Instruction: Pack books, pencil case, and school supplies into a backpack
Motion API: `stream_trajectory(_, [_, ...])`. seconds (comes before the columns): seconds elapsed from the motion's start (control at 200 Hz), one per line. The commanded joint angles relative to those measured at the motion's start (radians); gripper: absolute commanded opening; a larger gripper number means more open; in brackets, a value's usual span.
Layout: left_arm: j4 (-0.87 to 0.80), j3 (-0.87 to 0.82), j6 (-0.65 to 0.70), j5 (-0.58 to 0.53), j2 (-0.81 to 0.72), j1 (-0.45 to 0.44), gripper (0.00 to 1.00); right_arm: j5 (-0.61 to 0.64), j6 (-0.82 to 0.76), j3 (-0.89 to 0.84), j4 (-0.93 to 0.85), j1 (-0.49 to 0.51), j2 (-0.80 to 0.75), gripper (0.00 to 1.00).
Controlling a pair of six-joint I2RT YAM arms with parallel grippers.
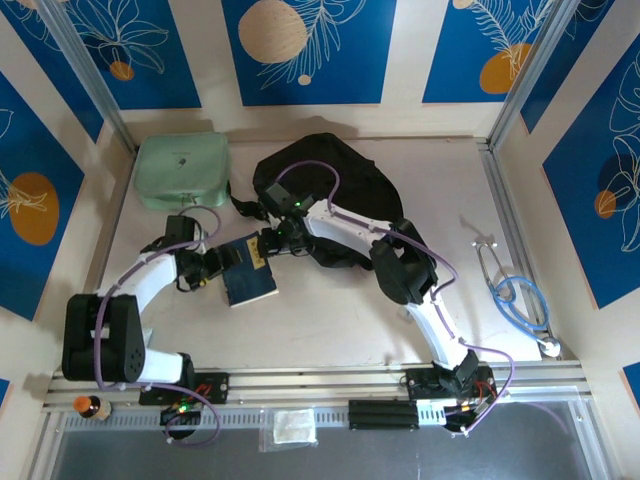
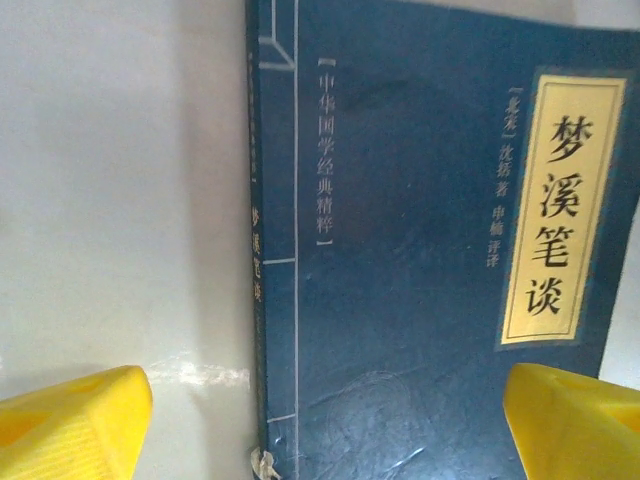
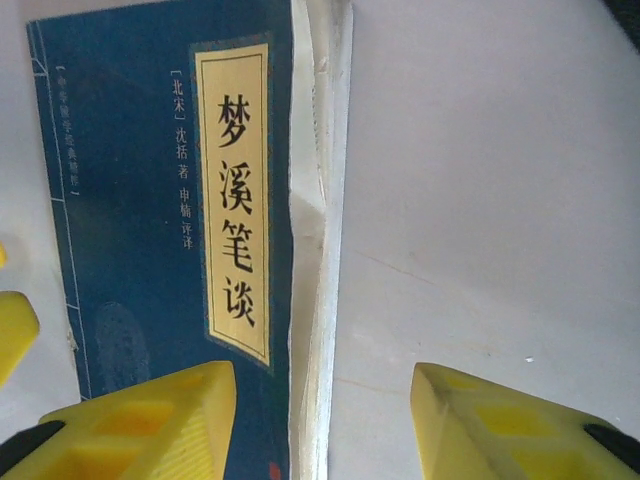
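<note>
Navy book (image 1: pixel 248 272) lies flat; your left claw (image 2: pixel 327 395), open, straddles its spine; your right claw (image 3: pixel 323 380), open, straddles its page edge.

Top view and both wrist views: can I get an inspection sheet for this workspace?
Surface: white table, no spills seen.
Job's things: dark blue book flat on the table; black backpack beyond it; green case back left.
Clutter: stethoscope at right.
Grippers: left gripper open, straddling the book's spine; right gripper open, straddling its page edge.
Cables: purple cables run along both arms.
Surroundings: blue leaf-print walls.
</note>
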Motion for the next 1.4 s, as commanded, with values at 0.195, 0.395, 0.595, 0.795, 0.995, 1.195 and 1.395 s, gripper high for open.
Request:
stream_trajectory(0.195, [-0.036, 0.038, 0.042, 0.053, 0.058, 0.008, 0.71, -0.074, 0.010, 0.113, -0.091, -0.004, 0.101, 0.40])
stream_trajectory(0.395, [-0.008, 0.026, 0.019, 0.079, 0.068, 0.009, 0.62, -0.064, 0.010, 0.107, -0.106, -0.010, 0.123, 0.31])
stream_trajectory(0.595, [0.029, 0.016, -0.003, 0.113, 0.084, 0.008, 0.53, -0.061, 0.016, 0.073, -0.093, -0.013, 0.128, 0.26])
stream_trajectory(0.795, [0.036, 0.010, -0.023, 0.108, 0.101, 0.008, 0.57, -0.064, 0.020, 0.058, -0.090, -0.013, 0.136, 0.25])
stream_trajectory(0.995, [0.034, 0.010, -0.023, 0.097, 0.103, 0.008, 0.61, -0.064, 0.019, 0.050, -0.087, -0.013, 0.137, 0.24])
stream_trajectory(1.195, [0.069, 0.014, -0.021, 0.231, 0.149, 0.007, 0.58, -0.064, 0.019, 0.049, -0.088, -0.013, 0.142, 0.23])
stream_trajectory(1.395, [0.105, 0.017, -0.049, 0.373, 0.025, 0.007, 0.54, -0.048, 0.021, 0.047, -0.090, -0.015, 0.146, 0.21])
